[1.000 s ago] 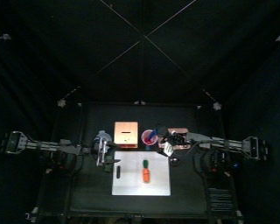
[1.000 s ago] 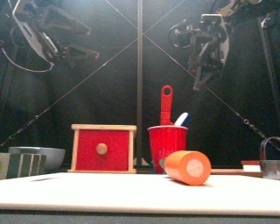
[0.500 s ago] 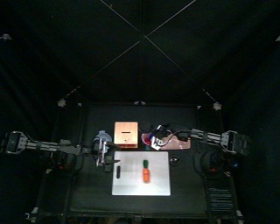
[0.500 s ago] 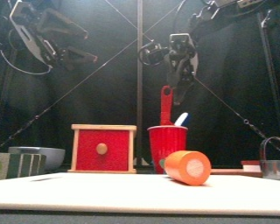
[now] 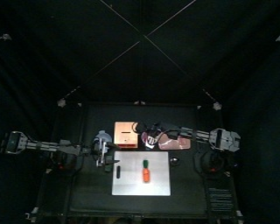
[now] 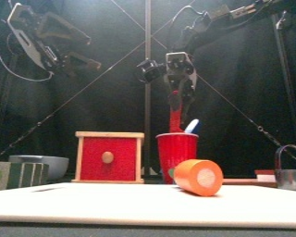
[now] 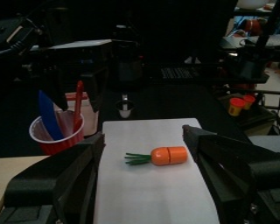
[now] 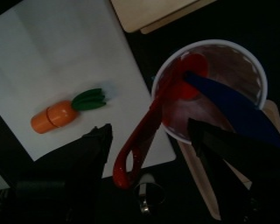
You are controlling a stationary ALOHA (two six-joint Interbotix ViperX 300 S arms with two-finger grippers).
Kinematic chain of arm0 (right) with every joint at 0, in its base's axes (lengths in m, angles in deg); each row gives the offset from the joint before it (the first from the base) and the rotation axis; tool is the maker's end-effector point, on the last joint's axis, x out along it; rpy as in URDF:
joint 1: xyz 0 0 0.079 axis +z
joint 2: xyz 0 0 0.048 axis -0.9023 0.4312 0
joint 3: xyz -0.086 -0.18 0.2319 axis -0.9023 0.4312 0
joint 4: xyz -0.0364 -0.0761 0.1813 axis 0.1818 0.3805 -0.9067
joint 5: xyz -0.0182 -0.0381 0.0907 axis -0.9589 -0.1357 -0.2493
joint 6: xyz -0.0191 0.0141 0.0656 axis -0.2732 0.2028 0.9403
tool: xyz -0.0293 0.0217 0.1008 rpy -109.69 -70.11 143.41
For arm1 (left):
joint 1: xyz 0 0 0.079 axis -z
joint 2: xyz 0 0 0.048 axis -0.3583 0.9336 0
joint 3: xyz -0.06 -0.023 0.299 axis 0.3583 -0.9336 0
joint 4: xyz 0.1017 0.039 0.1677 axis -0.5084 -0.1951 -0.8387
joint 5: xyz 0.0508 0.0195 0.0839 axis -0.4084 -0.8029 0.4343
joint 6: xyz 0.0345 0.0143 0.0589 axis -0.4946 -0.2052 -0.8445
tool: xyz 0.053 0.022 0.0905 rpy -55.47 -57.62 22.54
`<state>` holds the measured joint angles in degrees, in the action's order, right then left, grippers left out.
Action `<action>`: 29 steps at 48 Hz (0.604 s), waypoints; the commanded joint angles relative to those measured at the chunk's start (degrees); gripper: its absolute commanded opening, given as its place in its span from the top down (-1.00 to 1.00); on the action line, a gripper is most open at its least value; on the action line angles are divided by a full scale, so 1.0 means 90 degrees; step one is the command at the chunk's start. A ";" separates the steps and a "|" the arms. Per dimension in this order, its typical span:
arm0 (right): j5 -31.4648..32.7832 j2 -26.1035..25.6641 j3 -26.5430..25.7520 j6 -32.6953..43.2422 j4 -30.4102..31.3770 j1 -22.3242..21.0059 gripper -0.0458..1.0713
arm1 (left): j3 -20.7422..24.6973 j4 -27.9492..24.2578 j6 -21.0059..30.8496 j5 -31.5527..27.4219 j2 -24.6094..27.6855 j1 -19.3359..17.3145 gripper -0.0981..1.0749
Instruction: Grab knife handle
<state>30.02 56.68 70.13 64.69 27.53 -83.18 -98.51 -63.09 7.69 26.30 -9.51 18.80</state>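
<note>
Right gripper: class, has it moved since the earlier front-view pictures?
Yes. The right gripper has swung leftward and now hangs directly above the red cup.

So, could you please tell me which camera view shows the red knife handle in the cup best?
The right wrist view: the red knife handle runs full length out of the red cup, between the right gripper fingers. The front view has it partly behind the gripper; the left wrist view shows it small and thin; the top view cannot resolve it.
</note>
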 commanded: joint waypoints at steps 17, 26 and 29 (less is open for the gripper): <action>0.0029 0.0029 -0.0332 0.0049 0.0029 0.0039 -0.81 | 0.0010 0.0020 0.0000 0.0039 0.0000 0.0010 -0.92; 0.0146 0.0029 -0.0342 0.0049 0.0029 0.0039 -0.58 | 0.0000 0.0020 0.0000 0.0039 0.0000 0.0000 -0.92; 0.0146 0.0029 -0.0342 0.0059 0.0020 0.0039 -0.47 | -0.0010 0.0020 0.0000 0.0029 0.0010 0.0000 -0.92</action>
<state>31.34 58.17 68.55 65.04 27.88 -82.83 -99.13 -63.00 7.69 26.30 -9.51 18.80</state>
